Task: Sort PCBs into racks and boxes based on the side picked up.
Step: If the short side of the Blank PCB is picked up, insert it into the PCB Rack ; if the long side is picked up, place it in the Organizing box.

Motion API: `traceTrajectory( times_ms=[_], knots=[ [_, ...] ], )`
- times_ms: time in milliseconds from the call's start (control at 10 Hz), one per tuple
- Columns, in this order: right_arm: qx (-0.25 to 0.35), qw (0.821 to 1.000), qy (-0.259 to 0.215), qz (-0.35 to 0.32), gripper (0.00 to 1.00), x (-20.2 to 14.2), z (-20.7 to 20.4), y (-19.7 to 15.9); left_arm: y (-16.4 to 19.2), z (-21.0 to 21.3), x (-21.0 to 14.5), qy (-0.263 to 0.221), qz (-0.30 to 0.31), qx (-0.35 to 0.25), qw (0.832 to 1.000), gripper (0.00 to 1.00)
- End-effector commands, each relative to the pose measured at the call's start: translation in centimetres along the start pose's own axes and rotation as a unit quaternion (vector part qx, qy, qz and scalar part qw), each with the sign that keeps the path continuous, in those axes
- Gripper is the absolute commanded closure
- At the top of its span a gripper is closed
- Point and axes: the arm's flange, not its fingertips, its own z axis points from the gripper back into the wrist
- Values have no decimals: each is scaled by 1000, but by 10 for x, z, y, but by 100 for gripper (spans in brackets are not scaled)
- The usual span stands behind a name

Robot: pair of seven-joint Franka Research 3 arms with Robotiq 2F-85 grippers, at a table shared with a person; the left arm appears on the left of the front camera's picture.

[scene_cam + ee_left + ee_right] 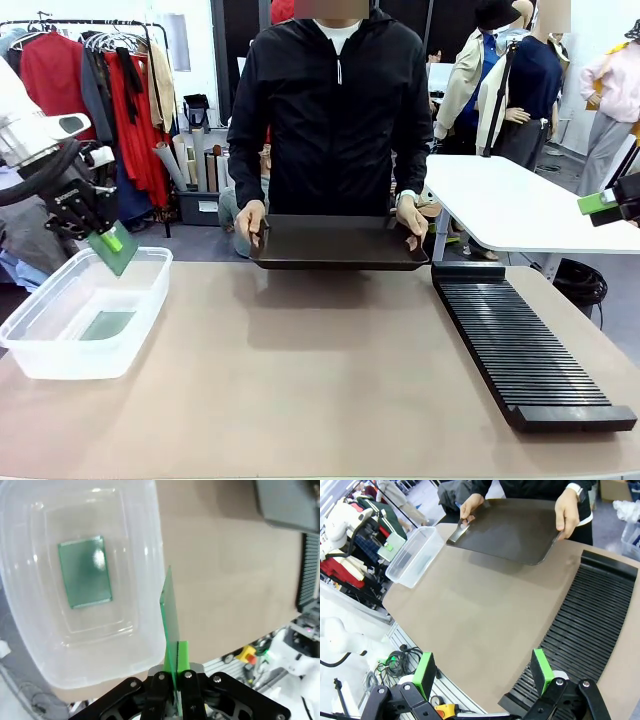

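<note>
Green PCB [170, 625] sits clenched in our left gripper [176, 680] over the box; releasing here would drop it inside. Our right gripper [482, 672] gapes empty.

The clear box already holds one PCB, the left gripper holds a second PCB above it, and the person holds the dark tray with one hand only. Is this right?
Not quite. In the front view the person holds the tray with both hands, one at each end. The rest stands: the left gripper is shut on a PCB above the box, where another PCB lies.
</note>
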Motion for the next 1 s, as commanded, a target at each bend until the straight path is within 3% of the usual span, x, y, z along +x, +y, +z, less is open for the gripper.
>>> traceTrajectory(
  times_ms=[0,400,900],
  knots=[
    [10,1000,-14,7,0,2,-2,-1,-1,-3,14,40,-2,36,999,100],
    [10,1000,-14,7,0,2,-2,-1,12,-20,26,44,-22,65,997,100],
    [10,1000,-14,7,0,2,-2,-1,43,-60,28,22,-43,40,998,100]
  ],
)
